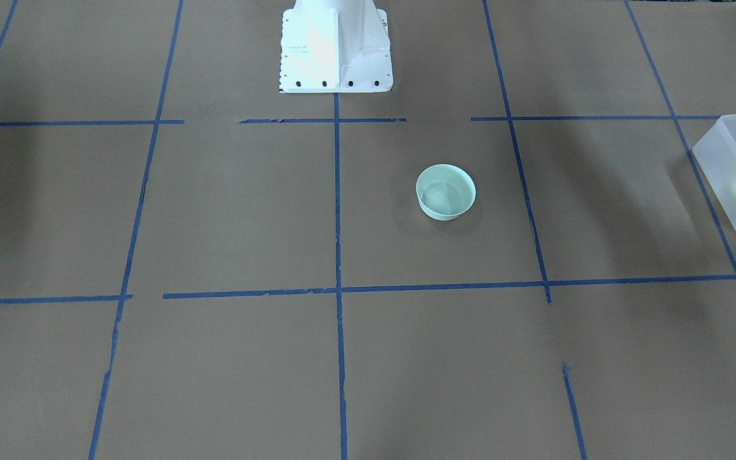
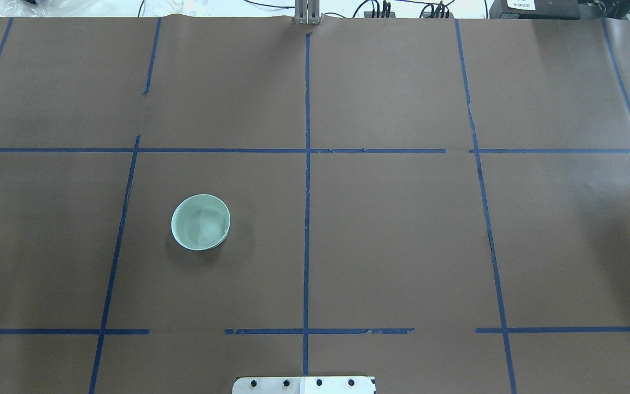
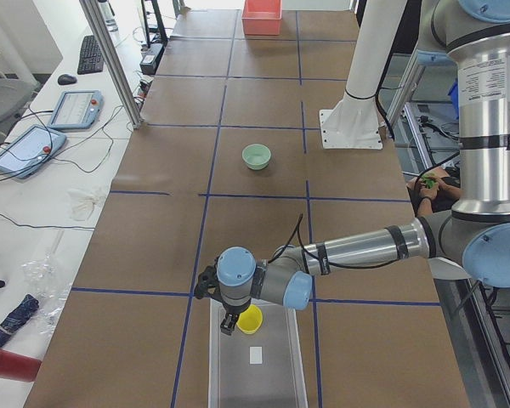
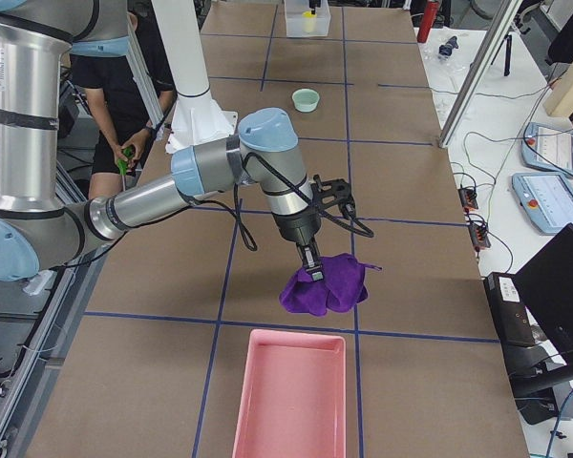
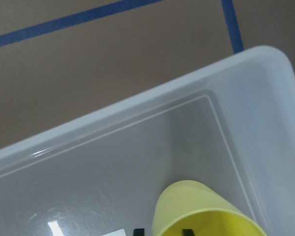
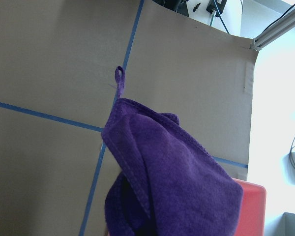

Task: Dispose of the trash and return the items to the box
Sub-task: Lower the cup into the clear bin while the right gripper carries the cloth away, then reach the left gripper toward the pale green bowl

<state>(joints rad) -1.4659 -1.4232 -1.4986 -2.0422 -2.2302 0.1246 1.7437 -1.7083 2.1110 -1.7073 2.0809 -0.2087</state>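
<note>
The mint-green bowl (image 1: 446,191) stands upright and alone on the brown table, also in the overhead view (image 2: 200,222). The translucent box (image 1: 726,153) sits at the table's end on my left. My left gripper (image 5: 162,232) is open above the box (image 5: 137,113), close to the yellow cup (image 5: 201,211) in it. In the exterior left view the cup (image 3: 249,319) is at one end of the box (image 3: 214,374). My right gripper (image 4: 312,270) is shut on the purple cloth (image 4: 325,286), which hangs well above the table.
A pink tray (image 4: 288,391) lies at the table's end on my right, just beyond the hanging cloth (image 6: 172,177). The white robot pedestal (image 1: 336,51) stands at the table's edge. A side table holds tablets (image 3: 30,144) and cables.
</note>
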